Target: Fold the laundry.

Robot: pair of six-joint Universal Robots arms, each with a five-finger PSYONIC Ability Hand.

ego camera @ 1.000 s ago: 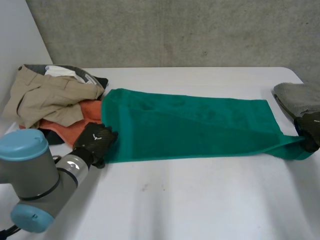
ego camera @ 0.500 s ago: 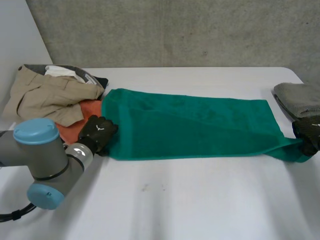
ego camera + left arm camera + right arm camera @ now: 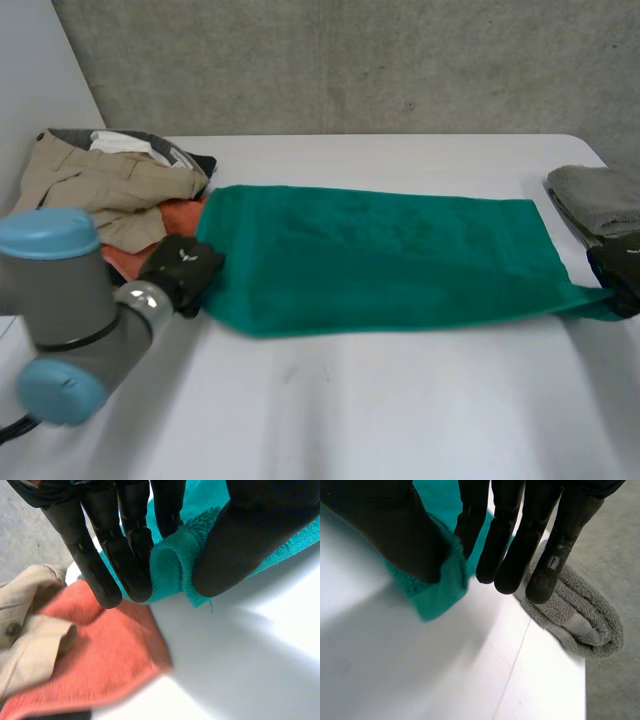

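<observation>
A green towel (image 3: 385, 255) lies stretched across the white table (image 3: 400, 410), folded lengthwise. My left hand (image 3: 183, 270) pinches its near left corner (image 3: 175, 567) between thumb and fingers. My right hand (image 3: 618, 268) pinches the near right corner (image 3: 437, 592) the same way, and that end is pulled into a narrow tail off the table. The near edge of the towel hangs slightly raised between the two hands.
A pile of laundry sits at the back left: beige trousers (image 3: 95, 190) on top, an orange cloth (image 3: 150, 240) under them beside my left hand. A folded grey towel (image 3: 600, 195) lies at the right edge, just behind my right hand.
My left hand has shut on the towel's near left corner and drawn it slightly left. The towel is now pulled flatter and its diagonal crease is gone.
</observation>
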